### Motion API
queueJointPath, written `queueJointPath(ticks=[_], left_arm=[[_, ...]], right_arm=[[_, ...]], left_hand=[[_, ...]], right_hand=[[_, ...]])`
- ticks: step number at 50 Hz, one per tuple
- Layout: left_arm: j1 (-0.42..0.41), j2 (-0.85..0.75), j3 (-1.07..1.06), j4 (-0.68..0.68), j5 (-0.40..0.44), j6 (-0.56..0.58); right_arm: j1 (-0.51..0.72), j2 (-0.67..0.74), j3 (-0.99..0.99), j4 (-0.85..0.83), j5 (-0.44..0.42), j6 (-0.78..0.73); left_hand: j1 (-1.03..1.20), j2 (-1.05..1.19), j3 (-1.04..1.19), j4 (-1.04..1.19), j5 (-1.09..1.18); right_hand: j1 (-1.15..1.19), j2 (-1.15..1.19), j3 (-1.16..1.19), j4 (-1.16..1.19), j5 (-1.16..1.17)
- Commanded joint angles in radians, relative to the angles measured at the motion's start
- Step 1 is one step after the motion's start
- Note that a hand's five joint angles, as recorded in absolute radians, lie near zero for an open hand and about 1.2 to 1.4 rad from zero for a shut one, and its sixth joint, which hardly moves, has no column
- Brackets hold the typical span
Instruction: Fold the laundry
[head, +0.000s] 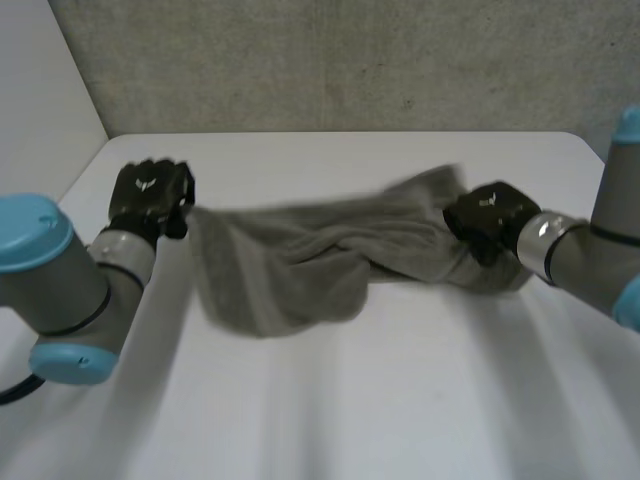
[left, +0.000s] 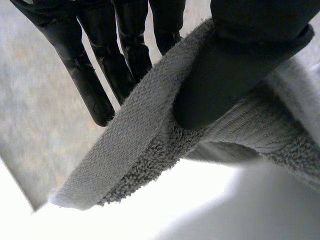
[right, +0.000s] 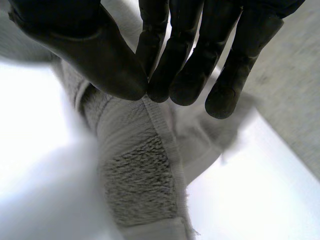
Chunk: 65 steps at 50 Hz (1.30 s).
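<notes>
Fingers of the left hand are pinched on one towel end, right hand is clamped on the other.

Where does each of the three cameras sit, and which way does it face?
Head view: between and behind the arms, looking down at the table; left hand and right hand hold the towel.
Left wrist view: on that wrist, looking along the left hand pinching the towel's edge.
Right wrist view: likewise, along the right hand pinching the towel.
Shared: all show the towel.
</notes>
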Motion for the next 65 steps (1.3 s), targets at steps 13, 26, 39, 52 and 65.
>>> queueJointPath(ticks=[13, 26, 39, 52, 65], left_arm=[[0.272, 0.224, -0.170, -0.028, 0.200, -0.005], [0.295, 0.222, -0.106, -0.064, 0.246, -0.003], [0.231, -0.198, 0.135, -0.014, 0.242, 0.000], [0.229, -0.153, 0.163, -0.025, 0.242, -0.002], [0.223, 0.336, -0.298, -0.071, 0.333, 0.000]], right_arm=[[-0.187, -0.320, 0.258, 0.064, -0.080, -0.124], [-0.249, -0.374, 0.122, 0.159, -0.174, -0.046], [-0.148, -0.001, -0.055, 0.159, -0.027, -0.048], [-0.142, 0.033, -0.083, -0.005, 0.026, 0.122], [-0.151, -0.015, 0.035, -0.095, 0.066, 0.150]], left_hand=[[0.148, 0.167, 0.167, 0.167, 0.141], [0.111, 0.129, 0.129, 0.129, 0.103], [-0.154, -0.135, -0.136, -0.135, -0.161], [-0.961, -0.942, -0.943, -0.942, -0.968], [-0.891, -0.872, -0.873, -0.872, -0.898]], right_hand=[[0.071, 0.052, 0.059, 0.060, 0.049], [0.071, 0.052, 0.059, 0.060, 0.049], [0.071, 0.052, 0.059, 0.060, 0.049], [0.071, 0.052, 0.059, 0.060, 0.049], [0.071, 0.052, 0.059, 0.060, 0.049]])
